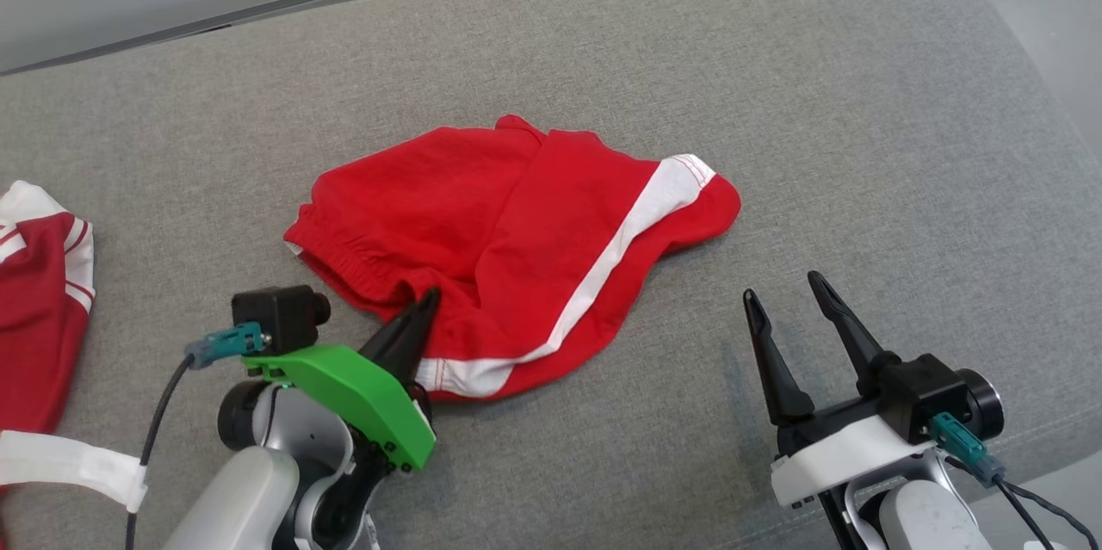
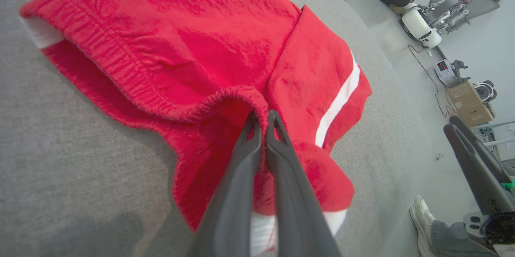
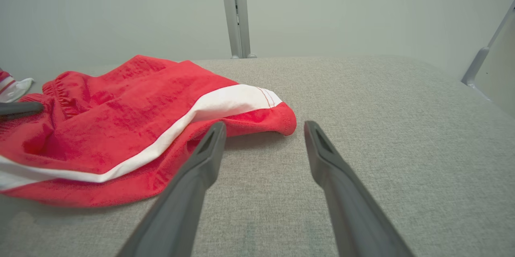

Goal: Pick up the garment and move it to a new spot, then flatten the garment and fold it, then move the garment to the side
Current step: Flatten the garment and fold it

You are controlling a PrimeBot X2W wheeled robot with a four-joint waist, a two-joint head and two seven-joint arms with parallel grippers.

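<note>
On grey cushion (image 1: 775, 102), left gripper (image 1: 428, 300) tilted low, pinching red shorts (image 1: 516, 231) at waistband, right gripper (image 1: 782, 287) spread nearby.

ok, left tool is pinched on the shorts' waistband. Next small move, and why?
Probably raise the left tool slightly: it is shut on a waistband fold of the red shorts, which lie crumpled on the grey cushion. The right tool stands open, apart from the cloth.

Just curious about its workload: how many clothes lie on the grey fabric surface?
2: red shorts with a white stripe in the middle; a red-and-white striped garment at the left edge, partly out of frame.
</note>
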